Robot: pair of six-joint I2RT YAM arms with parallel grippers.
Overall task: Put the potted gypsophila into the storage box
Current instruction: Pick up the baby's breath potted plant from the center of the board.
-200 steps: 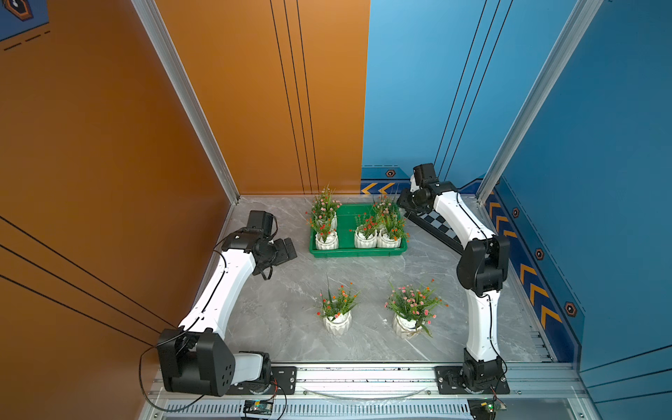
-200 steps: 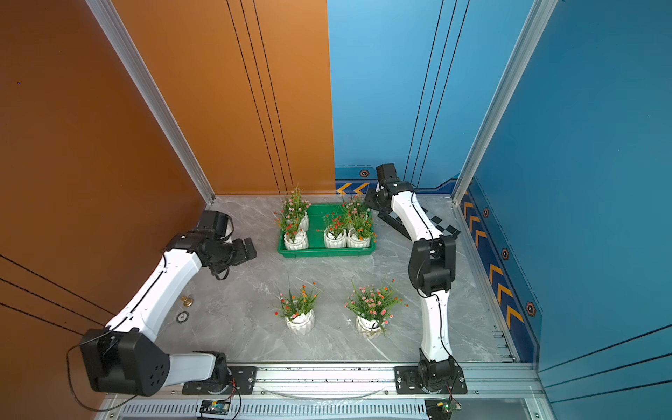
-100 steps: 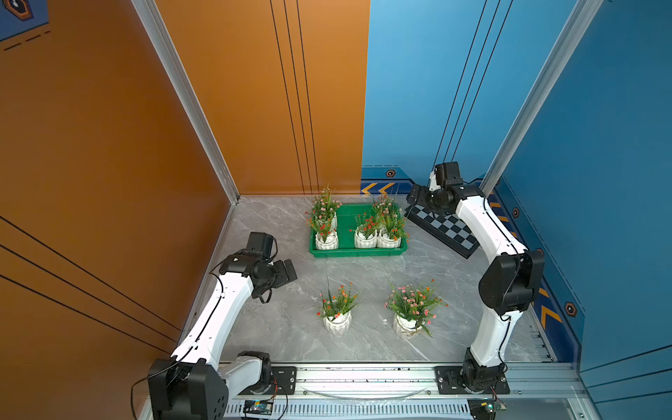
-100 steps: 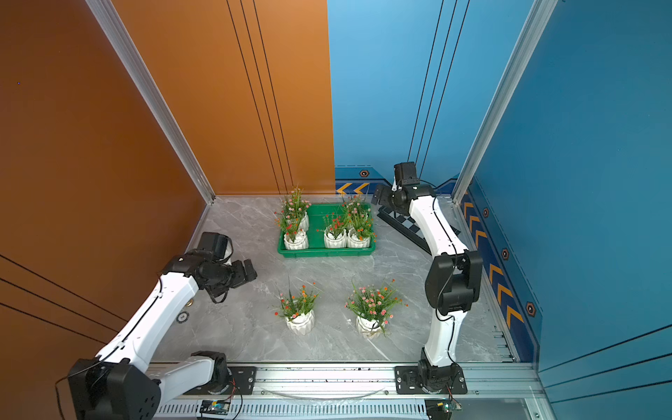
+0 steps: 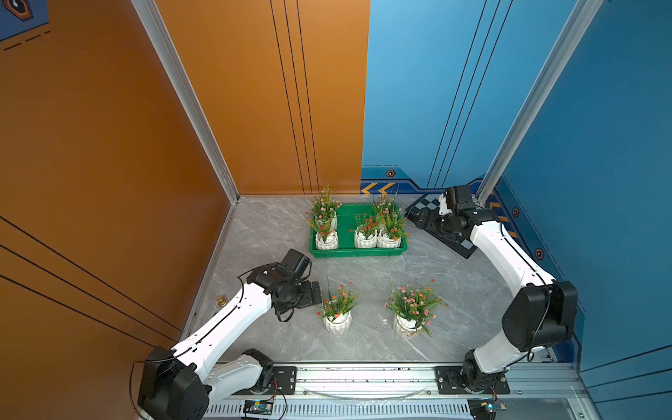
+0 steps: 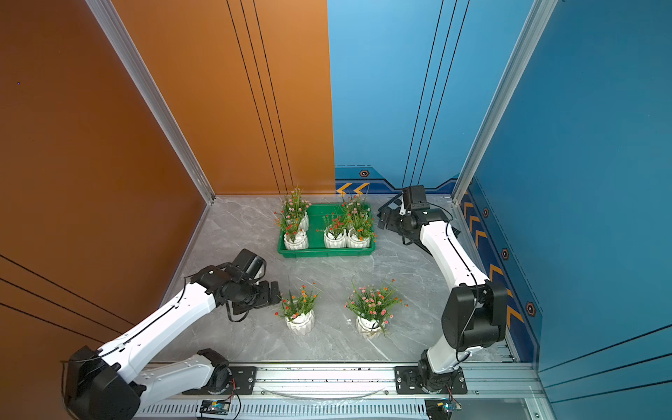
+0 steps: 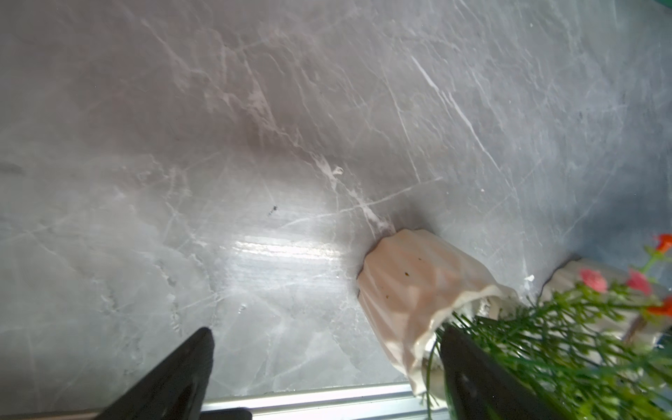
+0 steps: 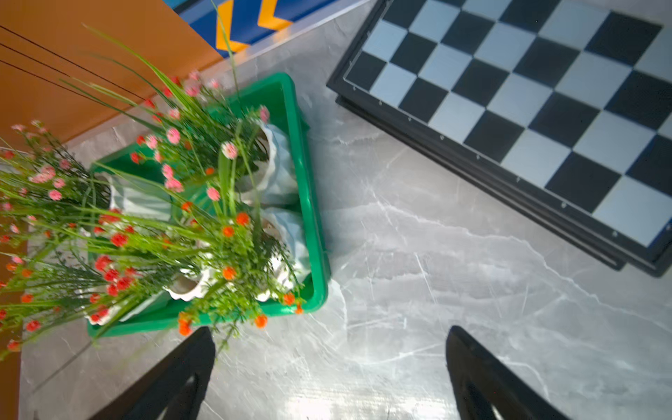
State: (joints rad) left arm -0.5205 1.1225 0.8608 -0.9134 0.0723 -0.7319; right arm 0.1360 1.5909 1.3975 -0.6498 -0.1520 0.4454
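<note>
Five potted gypsophila (image 5: 365, 238) sit in the storage box (image 5: 358, 252); two remain at its 6 o'clock. My right gripper (image 5: 422, 220) has released and backed off to 3 o'clock, wide and empty. My left gripper (image 5: 313, 295), also wide and empty, has reached 9 o'clock of the orange-flowered loose pot (image 5: 337, 322), which I judge the next pick.

Seven potted gypsophila (image 5: 337, 322), one storage box (image 5: 358, 252)

Grey marble-pattern floor (image 5: 262, 232), glossy, with what looks like lamp glare. Orange panelled wall (image 5: 109, 145) meets blue panelled wall (image 5: 418, 91) at the back; silver aluminium corner posts (image 5: 185, 94).
</note>
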